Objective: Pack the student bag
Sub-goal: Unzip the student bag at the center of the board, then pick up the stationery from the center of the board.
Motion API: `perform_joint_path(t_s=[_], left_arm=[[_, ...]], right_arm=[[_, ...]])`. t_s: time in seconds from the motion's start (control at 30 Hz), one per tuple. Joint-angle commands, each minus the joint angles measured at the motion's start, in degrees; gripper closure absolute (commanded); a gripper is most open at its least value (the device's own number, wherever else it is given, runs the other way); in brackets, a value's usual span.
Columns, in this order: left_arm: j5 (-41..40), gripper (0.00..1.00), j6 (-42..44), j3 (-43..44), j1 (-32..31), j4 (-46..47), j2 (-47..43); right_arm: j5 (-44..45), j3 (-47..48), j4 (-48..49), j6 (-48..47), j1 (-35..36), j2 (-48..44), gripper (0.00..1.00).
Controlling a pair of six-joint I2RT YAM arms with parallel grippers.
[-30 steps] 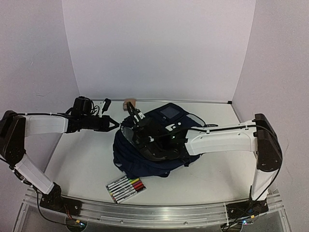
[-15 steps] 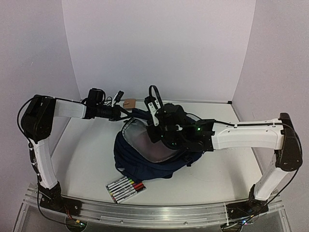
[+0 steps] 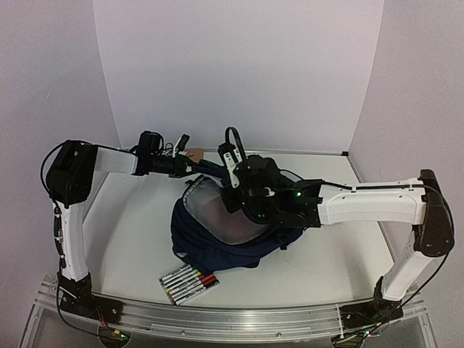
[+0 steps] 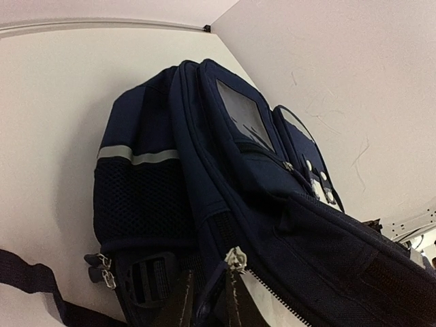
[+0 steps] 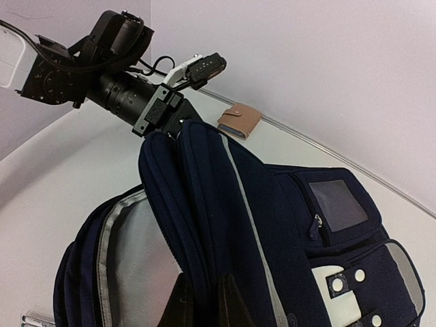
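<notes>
No lettering can be read anywhere; the student bag (image 3: 217, 243) shows only a blank window pocket (image 5: 338, 204) and white patches with studs, and the print on the pack of markers (image 3: 188, 281) is too small to make out. The bag sits mid-tabletop (image 3: 127, 232), its mouth pulled open so the grey lining faces up; the markers lie just in front of it, and a small tan wallet (image 5: 240, 119) lies behind it by the back wall. The left arm reaches level across from the left, its left gripper (image 3: 193, 166) pinched narrow on the bag's rim, right beside a zipper pull (image 4: 234, 259); the right arm stretches in low from the right, wrist turned upward, and its right gripper (image 5: 204, 289) is closed on a raised fold of the navy fabric.
</notes>
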Motion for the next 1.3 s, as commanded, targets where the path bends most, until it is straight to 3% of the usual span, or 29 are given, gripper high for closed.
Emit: perform_joint_path(t_s=[0.0,0.1,0.33,0.53,0.8,0.97,1.27], left_arm=[[-15.7,0.66,-1.4,1.8,5.2,0.1,-1.9],[-21.9,0.45,-1.3,-4.1,5.3,-2.3,-9.6],[-32.7,0.28,-2.2,-21.7,4.9,-11.4,-31.1],[-34.6,0.32,-4.1,-34.1,-3.9,-18.5,-41.2],[-31.4,0.33,-10.4,-46.3,-18.5,-16.5,-46.6],[-35.7,0.30,-10.1,-46.6,-24.2,-20.6,-46.1],[-45.4,0.30,-8.8,-41.0,-33.2,-27.0,-35.8]], right_arm=[[8.9,2.6,5.4,2.3,1.6,-3.2,1.00],[14.2,4.5,2.0,5.2,0.3,-1.7,1.00],[10.4,7.2,-0.6,12.0,-7.3,2.8,1.00],[8.1,12.0,-0.3,11.8,-12.3,7.8,1.00],[3.5,15.7,0.6,10.6,-15.1,10.6,1.00],[1.6,15.4,1.3,11.2,-15.2,10.2,1.00],[0.2,12.9,2.7,12.4,-15.2,7.5,1.00]])
